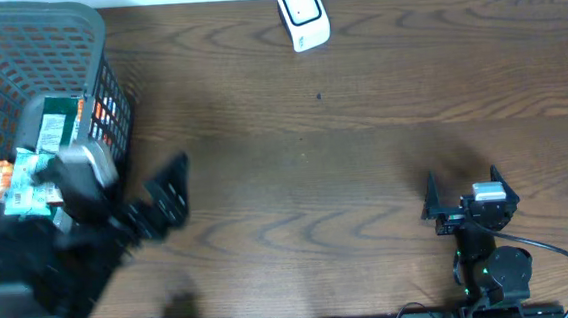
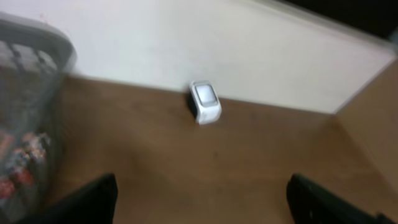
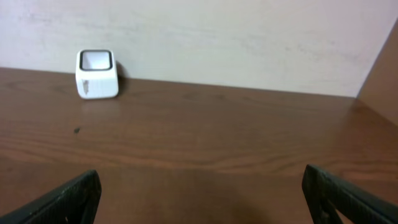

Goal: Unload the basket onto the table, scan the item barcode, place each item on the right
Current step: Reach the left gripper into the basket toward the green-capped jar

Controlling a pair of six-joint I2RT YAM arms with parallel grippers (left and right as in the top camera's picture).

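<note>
Dark wood-grain worktop (image 1: 365,163), bounded at the far edge by a pale wall (image 3: 249,37). Far centre: scanner (image 1: 303,15), a small white box with a dark-framed window, just before the wall. Left: grey mesh basket (image 1: 14,27) holding packets (image 1: 56,130) in green, orange and white. Left tool (image 2: 202,199), beside the basket, jaws apart, empty. Right tool (image 3: 205,198), near right, jaws wide apart, empty.

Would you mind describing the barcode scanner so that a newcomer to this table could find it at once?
Look to the far edge of the wooden table, where it meets the pale wall. Near the middle of that edge stands the scanner, alone. It is a small white rounded cube with a dark-framed window, unlike the grey mesh basket of packets at the left.
</note>
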